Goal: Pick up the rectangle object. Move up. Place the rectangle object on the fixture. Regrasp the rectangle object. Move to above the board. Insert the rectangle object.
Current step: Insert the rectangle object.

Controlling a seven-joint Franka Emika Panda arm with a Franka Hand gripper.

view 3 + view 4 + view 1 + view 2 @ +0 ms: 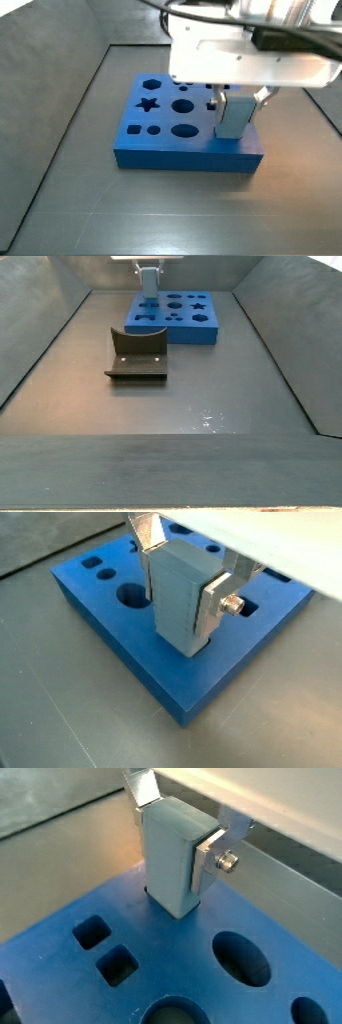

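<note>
- One gripper (187, 574) hangs over the board (160, 662). Its two fingers (146, 537) are clamped on the upper part of the single rectangle object (185, 607), one silver plate against each of two opposite faces, as both wrist views show.
- The rectangle object (174, 858) stands upright with its lower end at the board's (160, 958) top face near one edge. Whether that end sits in a cutout or just on the surface I cannot tell.
- In a side view the rectangle object (235, 115) is at about 3 o'clock on the board (187, 150), beside the round holes.
- One board only: in that side view I count a hexagon, a star, several circles and small squares cut into it.
- One fixture (136, 354) stands on the dark desk (201, 396), at roughly 7 o'clock from the board (181, 318) in the other side view and apart from it, with nothing on it.
- There the gripper (148, 273) shows at the board's far edge.
</note>
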